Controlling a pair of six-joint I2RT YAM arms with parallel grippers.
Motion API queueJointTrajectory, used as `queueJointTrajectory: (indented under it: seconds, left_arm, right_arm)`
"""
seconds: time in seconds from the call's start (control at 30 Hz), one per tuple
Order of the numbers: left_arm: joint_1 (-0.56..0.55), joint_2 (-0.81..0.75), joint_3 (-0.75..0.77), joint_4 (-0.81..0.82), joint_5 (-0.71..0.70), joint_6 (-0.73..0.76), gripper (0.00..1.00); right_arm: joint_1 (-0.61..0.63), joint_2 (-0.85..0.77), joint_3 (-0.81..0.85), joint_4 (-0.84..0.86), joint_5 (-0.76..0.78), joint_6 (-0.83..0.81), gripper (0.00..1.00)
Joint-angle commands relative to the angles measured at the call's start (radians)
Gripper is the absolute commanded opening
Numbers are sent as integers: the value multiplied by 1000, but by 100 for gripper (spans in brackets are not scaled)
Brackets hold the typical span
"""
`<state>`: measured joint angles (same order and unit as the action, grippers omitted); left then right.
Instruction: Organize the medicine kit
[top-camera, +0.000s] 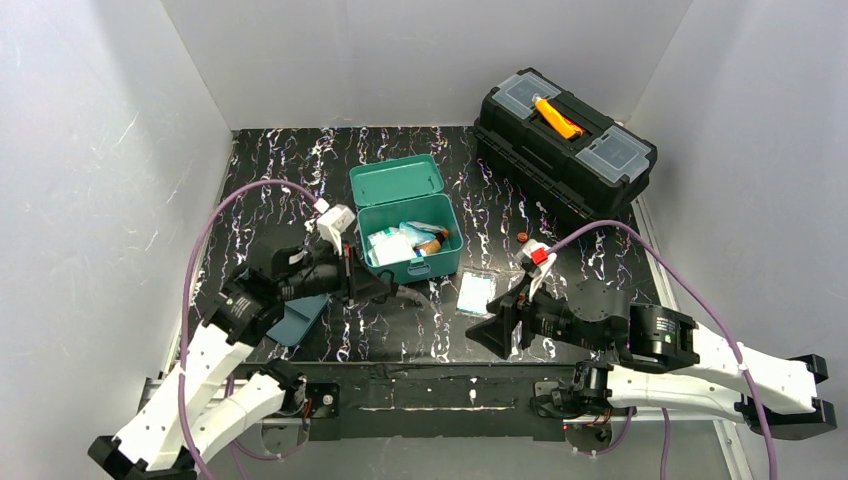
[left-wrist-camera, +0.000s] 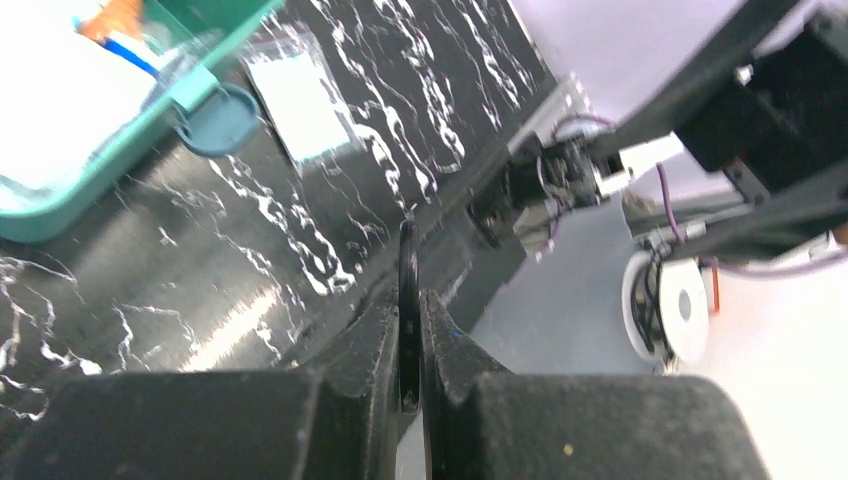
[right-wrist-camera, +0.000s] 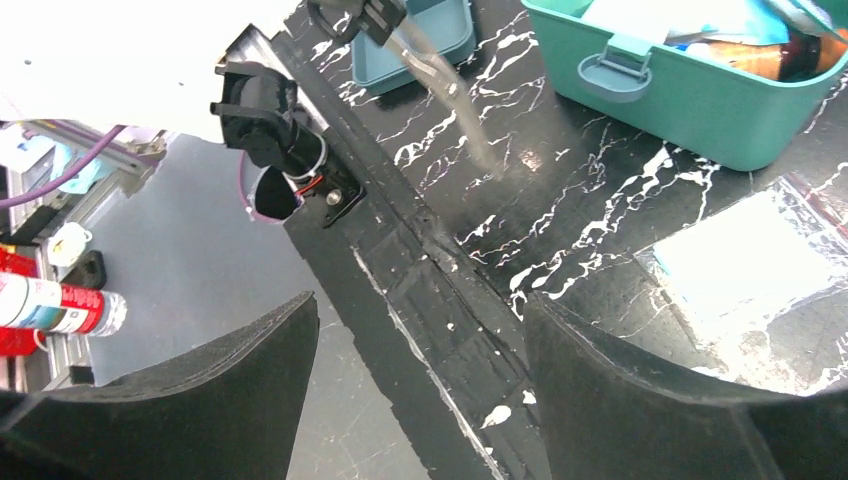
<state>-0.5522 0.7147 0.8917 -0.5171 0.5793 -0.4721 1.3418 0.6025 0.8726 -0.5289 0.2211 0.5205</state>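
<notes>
Top external view: how far has the medicine kit (top-camera: 410, 262) been sorted? — DESK
It is seen open at the middle of the surface (top-camera: 290, 190), lid (top-camera: 396, 182) thrown back, packets (top-camera: 390, 245) and a brown bottle (top-camera: 432, 241) already laid inside. The inner tray (top-camera: 298, 320) is left out on the left side, and a clear packet (top-camera: 476, 293) lies just in front of the box; roughly half the job is judged done — PHOTO
And the tools? — DESK
The left tool (left-wrist-camera: 408, 300) is closed on a thin item (right-wrist-camera: 455, 100) that cannot be identified; the right tool (right-wrist-camera: 420, 330) is spread wide, nothing held, near the clear packet — PHOTO
Any writing to be quoted? — DESK
None can be read: no legible brand is shown on the black toolbox (top-camera: 565, 135), and the label on a red-and-white can (right-wrist-camera: 55, 305) is blurred — PHOTO
</notes>
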Motion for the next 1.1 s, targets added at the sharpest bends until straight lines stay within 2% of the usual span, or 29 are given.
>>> queueJointTrajectory:
  seconds: [0.0, 0.33, 0.53, 0.77, 0.93, 1.0, 1.07]
  left_arm:
    - [3, 72, 50, 184, -172, -88, 0]
    - [90, 292, 60, 475, -263, -270, 0]
    - [136, 421, -2, 679, -285, -409, 0]
    - [145, 556, -62, 823, -306, -486, 0]
    - [156, 604, -80, 827, -349, -487, 0]
    - [164, 613, -66, 742, -382, -466, 0]
    - [166, 608, -68, 680, -403, -458, 5]
  right_arm:
    - [-1, -2, -16, -12, 80, 31, 81]
    - [-1, -9, -103, 40, 31, 110, 82]
    - [0, -58, -131, 44, 25, 123, 82]
    - [-1, -112, -139, 15, 23, 129, 82]
    - [-1, -149, -157, 2, 28, 136, 82]
    - [-1, -155, -160, 0, 32, 136, 82]
    - [-1, -154, -159, -2, 36, 134, 82]
